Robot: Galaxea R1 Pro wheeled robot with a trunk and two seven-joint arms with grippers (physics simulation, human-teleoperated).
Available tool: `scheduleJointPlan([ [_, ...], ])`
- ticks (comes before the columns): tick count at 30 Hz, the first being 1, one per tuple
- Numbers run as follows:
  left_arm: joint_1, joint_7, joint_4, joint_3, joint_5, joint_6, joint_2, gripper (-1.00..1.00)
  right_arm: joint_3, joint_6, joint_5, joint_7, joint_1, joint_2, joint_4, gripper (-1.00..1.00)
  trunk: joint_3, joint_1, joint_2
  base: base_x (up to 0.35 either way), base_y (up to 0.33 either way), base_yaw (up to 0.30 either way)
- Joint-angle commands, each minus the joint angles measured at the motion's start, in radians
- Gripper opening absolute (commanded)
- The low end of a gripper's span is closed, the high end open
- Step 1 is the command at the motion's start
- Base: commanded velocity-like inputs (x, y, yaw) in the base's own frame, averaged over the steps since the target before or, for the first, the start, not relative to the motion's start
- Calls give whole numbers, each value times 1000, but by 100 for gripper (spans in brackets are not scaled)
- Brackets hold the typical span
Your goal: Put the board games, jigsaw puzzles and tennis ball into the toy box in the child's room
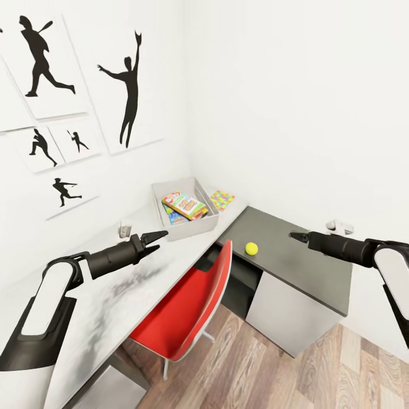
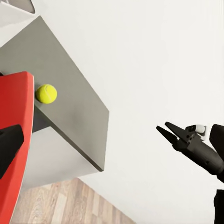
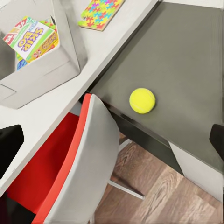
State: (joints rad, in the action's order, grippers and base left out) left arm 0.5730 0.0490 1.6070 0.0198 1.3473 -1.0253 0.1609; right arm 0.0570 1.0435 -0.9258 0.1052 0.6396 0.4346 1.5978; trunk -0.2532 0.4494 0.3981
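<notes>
The light-grey toy box [image 1: 189, 230] [image 3: 44, 77] stands on the pale table [image 1: 108, 301] by the wall, with stacked board games [image 1: 184, 205] inside and the green Skip-Bo box [image 3: 31, 39] on top. One jigsaw puzzle [image 1: 221, 199] [image 3: 100, 11] lies flat just beyond the box. The tennis ball [image 1: 251, 248] [image 2: 46, 93] [image 3: 142, 100] rests on the dark grey desk section [image 1: 295, 264]. My left gripper [image 1: 162, 240] hovers open and empty over the table, short of the box. My right gripper [image 1: 291, 234] [image 2: 162, 126] is open above the dark section, to the right of the ball.
A red chair [image 1: 187, 307] [image 3: 51, 172] is pushed in against the table's edge, between my arms. The small grey item [image 1: 125, 230] by my left gripper is my left wrist camera. The white object [image 1: 339, 226] by my right gripper is my right wrist camera. Wood floor [image 1: 272, 369] lies below.
</notes>
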Motion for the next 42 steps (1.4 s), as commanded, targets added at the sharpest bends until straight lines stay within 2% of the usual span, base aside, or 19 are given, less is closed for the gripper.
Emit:
scheduleJointPlan([
  [1, 0, 4, 1, 5, 6, -4, 1, 100, -8, 4, -10, 10, 1, -1, 0, 100, 0, 1, 2, 0, 0, -111],
  [6, -8, -2, 1, 21, 6, -4, 2, 100, -28, 4, -10, 10, 0, -4, -3, 100, 7, 1, 2, 0, 0, -108],
  [12, -16, -14, 1, 28, 6, -2, 3, 100, -35, 4, -9, 10, 0, -5, -4, 100, 13, 1, 2, 0, 0, -77],
  [23, -26, -88, 1, 36, 6, 2, 20, 100, -41, 4, -9, 4, -14, -5, -6, 100, 17, 1, 2, 0, 0, -25],
  [24, -32, -82, -5, 30, 11, 8, 15, 100, -47, -2, -3, -2, -19, -11, -11, 100, 17, 1, 2, 0, 0, 0],
  [29, -47, -66, -13, 36, 17, 31, 18, 100, -57, -30, 23, -30, -30, -37, -39, 100, 17, 1, 2, 0, 0, 0],
  [37, -47, -66, -13, 36, 17, 31, 18, 100, -57, -75, 71, -75, -30, -37, -84, 100, 17, 1, 2, 0, 0, 0],
  [42, -47, -66, -13, 36, 17, 31, 18, 100, -57, -94, 101, -77, -30, -37, -112, 100, 17, 1, 2, 0, 0, 0],
])
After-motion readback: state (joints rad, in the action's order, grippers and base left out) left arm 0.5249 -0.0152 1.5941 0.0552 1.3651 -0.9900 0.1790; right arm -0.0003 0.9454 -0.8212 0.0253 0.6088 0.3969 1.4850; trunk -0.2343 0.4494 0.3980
